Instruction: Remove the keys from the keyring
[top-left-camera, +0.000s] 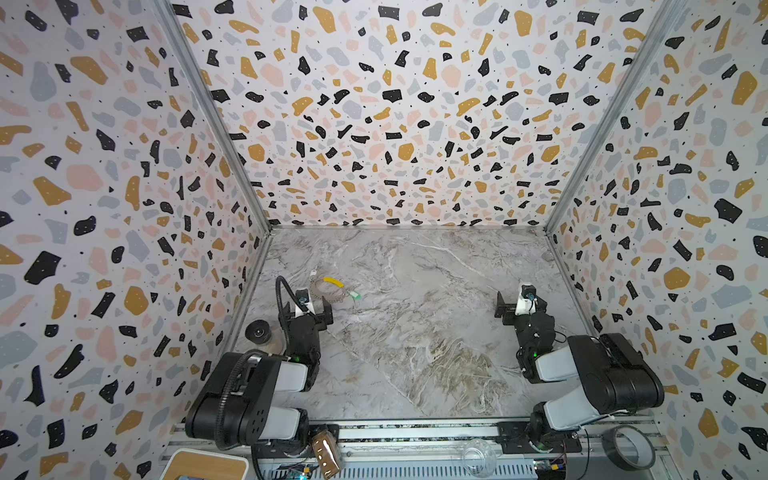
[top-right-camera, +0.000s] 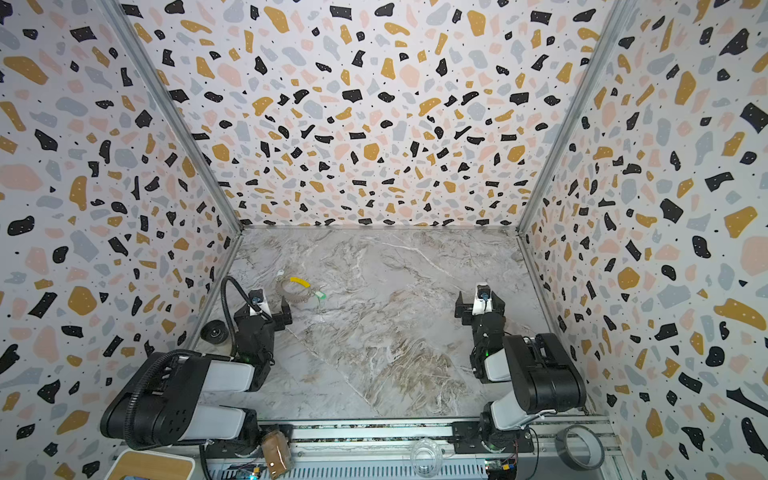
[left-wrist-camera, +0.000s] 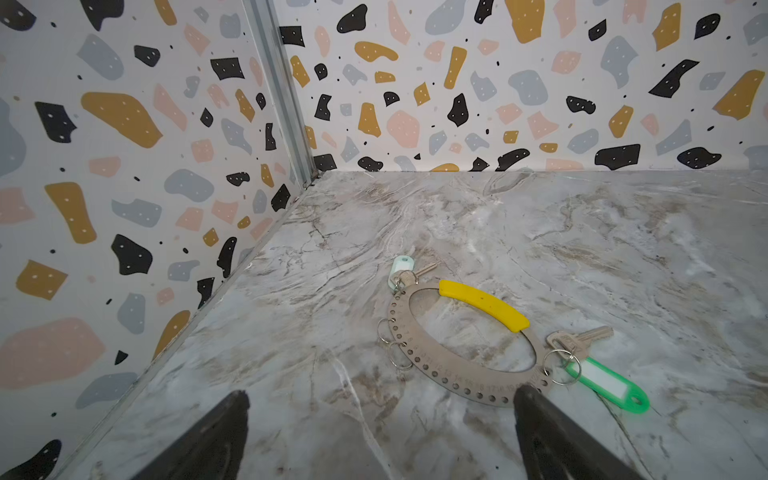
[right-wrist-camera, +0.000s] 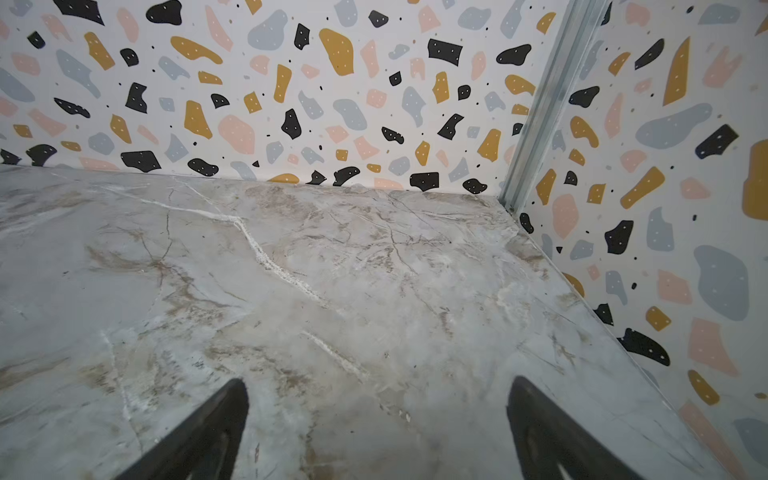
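Bright, even, diffuse light fills every view, leaving only faint soft shadows on the marble table (top-left-camera: 415, 353). Both top views bow at the edges, stretching the patterned walls (top-left-camera: 83, 208), and look slightly soft. In the wrist views the near dark fingers (left-wrist-camera: 199, 444) are blurred while the table is sharp.

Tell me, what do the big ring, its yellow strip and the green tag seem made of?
The keyring looks like thin sheet metal: flat, matte grey, holes punched along its rim. Its yellow sleeve is probably plastic or rubber: smooth, evenly coloured. The green tag seems glossy plastic, slightly translucent, with a white label.
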